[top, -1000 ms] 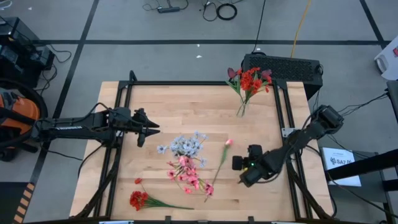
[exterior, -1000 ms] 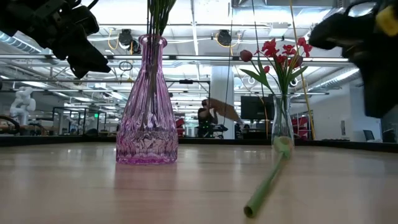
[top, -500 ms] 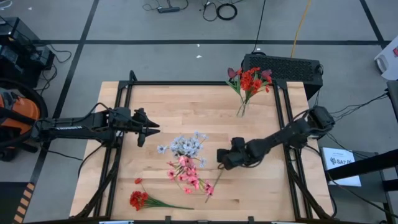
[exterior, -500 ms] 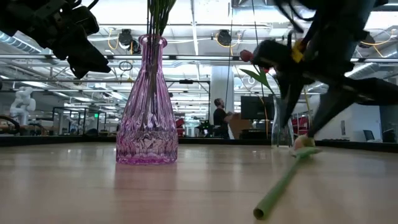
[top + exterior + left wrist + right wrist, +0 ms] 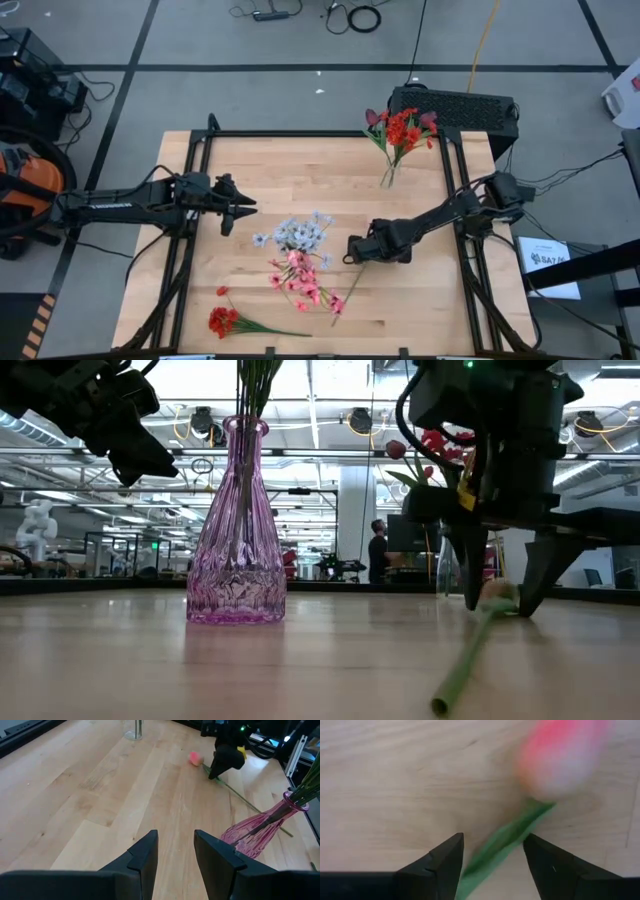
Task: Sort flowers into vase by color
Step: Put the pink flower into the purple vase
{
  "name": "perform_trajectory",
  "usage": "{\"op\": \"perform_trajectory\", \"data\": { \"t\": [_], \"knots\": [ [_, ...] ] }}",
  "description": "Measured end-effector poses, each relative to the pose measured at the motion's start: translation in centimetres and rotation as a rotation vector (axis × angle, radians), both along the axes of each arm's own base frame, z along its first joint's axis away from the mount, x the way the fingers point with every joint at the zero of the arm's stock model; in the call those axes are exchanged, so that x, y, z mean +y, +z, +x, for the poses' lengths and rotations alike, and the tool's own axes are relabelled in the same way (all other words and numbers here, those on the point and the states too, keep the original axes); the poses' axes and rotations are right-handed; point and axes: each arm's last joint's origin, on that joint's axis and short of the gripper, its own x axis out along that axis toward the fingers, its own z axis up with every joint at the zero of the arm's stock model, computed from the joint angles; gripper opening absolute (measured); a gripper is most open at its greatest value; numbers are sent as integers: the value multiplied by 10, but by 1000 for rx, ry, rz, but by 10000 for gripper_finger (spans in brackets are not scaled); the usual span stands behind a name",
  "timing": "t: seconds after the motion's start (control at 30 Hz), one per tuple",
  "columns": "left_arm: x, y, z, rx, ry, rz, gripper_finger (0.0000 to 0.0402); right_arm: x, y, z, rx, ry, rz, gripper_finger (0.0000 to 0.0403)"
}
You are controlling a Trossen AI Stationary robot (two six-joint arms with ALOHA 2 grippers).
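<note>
A pink-budded flower (image 5: 497, 595) lies flat on the table, its green stalk (image 5: 347, 292) running toward the near edge. My right gripper (image 5: 495, 855) points down over it, open. Its fingers (image 5: 472, 582) stand on either side of the stalk (image 5: 506, 840), just below the bud (image 5: 565, 755), with a gap on each side. A pink glass vase (image 5: 236, 530) holds pink and blue-white flowers (image 5: 300, 258). A clear vase (image 5: 387, 180) at the far right holds red flowers (image 5: 402, 130). My left gripper (image 5: 175, 851) waits open above the table's left side.
A spray of red flowers (image 5: 222, 320) lies on the table near the front left corner. Black rails (image 5: 200, 170) run along the table's left and right sides. Bare wood lies between the left gripper and the clear vase. A person (image 5: 378, 545) stands far off in the room.
My right gripper has swung toward the table's left edge and come down over the pink bud. It now stands with one finger on each side of the stalk. The lying flower has slid a little toward the table's right edge.
</note>
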Motion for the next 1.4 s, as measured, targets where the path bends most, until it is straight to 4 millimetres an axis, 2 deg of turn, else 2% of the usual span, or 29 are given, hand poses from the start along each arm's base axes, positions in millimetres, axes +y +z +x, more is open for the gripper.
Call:
{"op": "perform_trajectory", "data": {
  "t": [0.13,0.33,0.4,0.53,0.7,0.8,0.97,1.07,1.23,1.4],
  "knots": [
    [0,0,0,0,0,0,134,-2,-4,1,24,33,8,165],
    [0,0,0,0,1,0,134,-6,3,-6,28,33,-78,35],
    [0,0,0,0,1,0,134,-9,7,-7,37,52,-101,11],
    [0,0,0,-2,4,2,134,-28,12,-11,84,188,-190,16],
    [0,0,0,-4,7,4,134,-48,27,-10,94,601,-239,4],
    [0,1,0,-6,8,3,134,-62,30,-10,114,668,-269,4],
    [1,1,0,-7,28,13,134,-72,30,-9,137,936,-269,2],
    [1,1,0,-6,42,20,134,-74,39,-11,112,1048,-288,1],
    [2,1,0,-7,59,28,134,-77,59,-36,-48,1102,-401,1],
    [3,3,1,-35,78,41,134,-82,73,-75,-350,1023,-578,1]
  ]
}}
